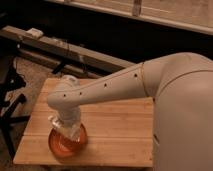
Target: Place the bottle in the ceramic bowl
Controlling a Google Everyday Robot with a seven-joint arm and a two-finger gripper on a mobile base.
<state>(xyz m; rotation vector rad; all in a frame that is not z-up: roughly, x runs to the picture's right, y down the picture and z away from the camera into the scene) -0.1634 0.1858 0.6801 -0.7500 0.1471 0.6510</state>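
Observation:
The orange-red ceramic bowl (65, 146) sits at the front left of the wooden table (120, 130). My white arm reaches over the table from the right, and its wrist hangs straight above the bowl. The gripper (66, 129) points down into the bowl and covers the back part of it. The gripper's pale, open fingers show above the bowl. I cannot tell whether the bottle rests on the bowl.
The table's left and front edges lie close to the bowl. A dark stand (10, 107) is on the floor to the left. A long shelf with cables (65, 50) runs behind the table.

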